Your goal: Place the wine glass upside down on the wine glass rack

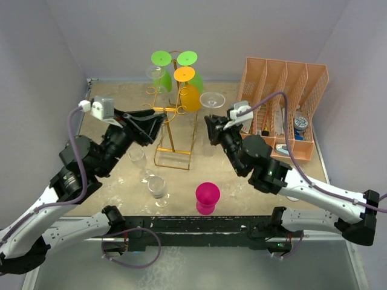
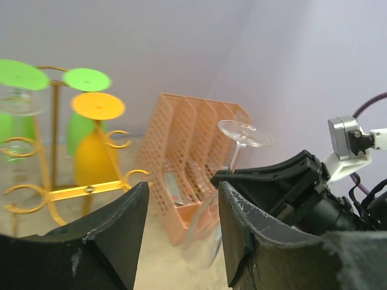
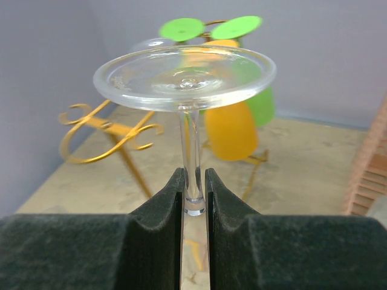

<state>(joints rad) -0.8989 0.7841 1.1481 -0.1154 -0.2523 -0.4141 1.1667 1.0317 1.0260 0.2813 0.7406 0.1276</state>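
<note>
Stem of wine glass (image 3: 192, 151) pinched between closed fingers of right gripper (image 3: 193, 184). We see glass inverted, foot up, bowl below fingers, held above table (image 1: 109, 181) just right of wine glass rack (image 1: 173, 130). Rack stands near middle of table's far edge; green glasses (image 1: 162, 58), orange glass (image 1: 188, 96) and clear glass (image 1: 154, 74) hang there, feet up. Left gripper (image 2: 180, 205): jaws apart, nothing between, near rack's side hooks. Peach organizer (image 1: 284, 96) in far right corner. Pink glass (image 1: 207, 198) at near edge.

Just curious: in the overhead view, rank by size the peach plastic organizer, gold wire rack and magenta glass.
1. Peach plastic mesh organizer.
2. Gold wire rack; it stands tall, nearer the camera, so unsure.
3. Magenta plastic wine glass.
</note>
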